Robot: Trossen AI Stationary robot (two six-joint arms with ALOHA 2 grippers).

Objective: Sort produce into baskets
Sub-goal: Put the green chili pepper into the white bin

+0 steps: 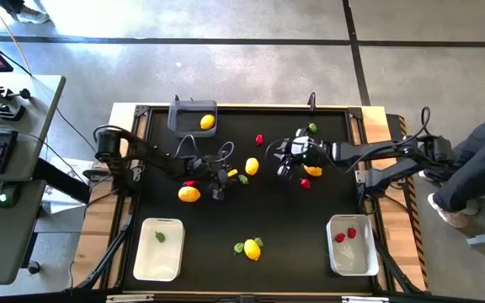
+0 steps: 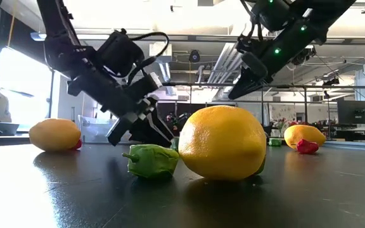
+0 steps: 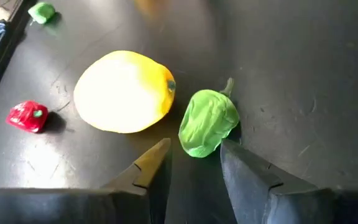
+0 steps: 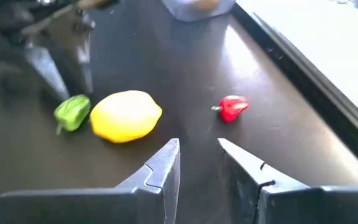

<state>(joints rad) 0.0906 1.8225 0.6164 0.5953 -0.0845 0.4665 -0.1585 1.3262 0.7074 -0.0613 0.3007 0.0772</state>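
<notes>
A green pepper piece (image 3: 209, 121) lies on the black table beside a yellow lemon (image 3: 124, 92). My left gripper (image 3: 194, 155) is open, low over the table, its fingertips just short of the pepper's near end; in the high view it (image 1: 222, 183) is left of the pepper (image 1: 243, 178). My right gripper (image 4: 199, 146) is open and empty. It hangs above the table (image 1: 283, 166) on the other side of the same lemon (image 4: 125, 116), with a red piece (image 4: 232, 107) ahead of it. The dark grey basket (image 1: 192, 116) holds a lemon. One white basket (image 1: 158, 248) holds a green piece, the other (image 1: 352, 244) red pieces.
More produce lies loose on the table: a lemon with a red piece (image 1: 189, 194) at the left, a lemon with green pieces (image 1: 252, 249) near the front, an orange fruit (image 1: 312, 170) with a red piece under the right arm, and a red piece (image 1: 259, 139) farther back. A person's leg (image 1: 478, 168) is at the right.
</notes>
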